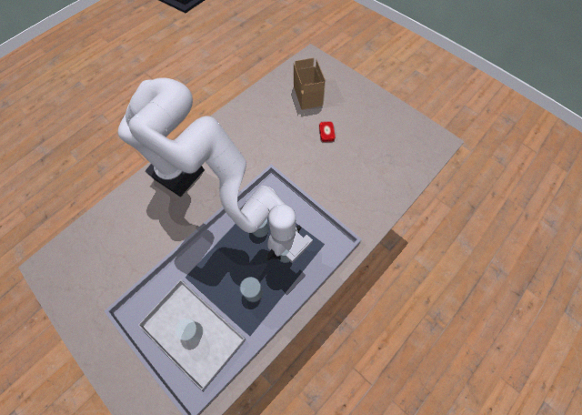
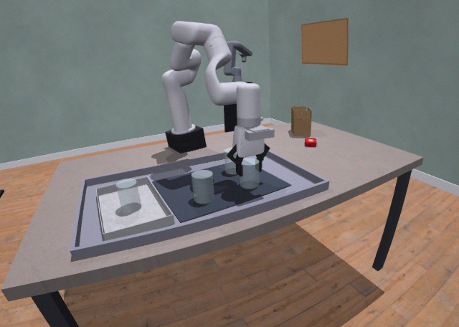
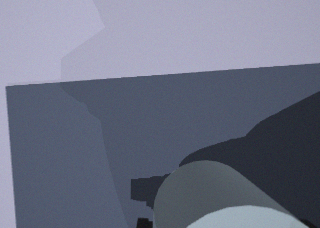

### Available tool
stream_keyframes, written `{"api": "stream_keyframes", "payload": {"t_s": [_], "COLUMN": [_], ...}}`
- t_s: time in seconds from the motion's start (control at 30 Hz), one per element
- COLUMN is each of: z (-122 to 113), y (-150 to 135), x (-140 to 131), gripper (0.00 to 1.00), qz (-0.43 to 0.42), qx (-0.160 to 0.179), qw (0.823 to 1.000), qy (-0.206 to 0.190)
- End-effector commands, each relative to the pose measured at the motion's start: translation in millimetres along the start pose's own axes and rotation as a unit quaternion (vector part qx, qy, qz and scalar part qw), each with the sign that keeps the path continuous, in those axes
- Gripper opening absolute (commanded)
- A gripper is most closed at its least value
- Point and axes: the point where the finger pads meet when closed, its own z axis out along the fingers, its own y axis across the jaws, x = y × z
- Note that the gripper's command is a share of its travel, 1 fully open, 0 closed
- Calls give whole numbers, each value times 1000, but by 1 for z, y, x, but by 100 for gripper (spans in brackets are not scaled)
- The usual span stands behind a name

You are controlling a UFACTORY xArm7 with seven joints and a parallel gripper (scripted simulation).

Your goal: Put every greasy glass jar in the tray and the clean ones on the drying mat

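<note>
From above, the pincer is over one glass jar on the drying mat. A second jar and a third jar are near the pincer, on the mat; the tray, well apart from it, holds a fourth jar.

From outside, the fingers stand wide around the first jar's upper part (whether they pinch it, I can't tell).

At the wrist, that jar's rim lies between the dark fingertips, mostly cropped.
</note>
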Motion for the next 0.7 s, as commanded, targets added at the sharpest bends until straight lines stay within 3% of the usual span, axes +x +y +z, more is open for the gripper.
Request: {"api": "stream_keyframes", "payload": {"t_s": [0.0, 0.67], "z": [-2, -2], "y": [0, 0], "x": [2, 2], "gripper": [71, 68], "qz": [0, 0], "qx": [1, 1], "qw": [1000, 1000], "qy": [3, 3]}}
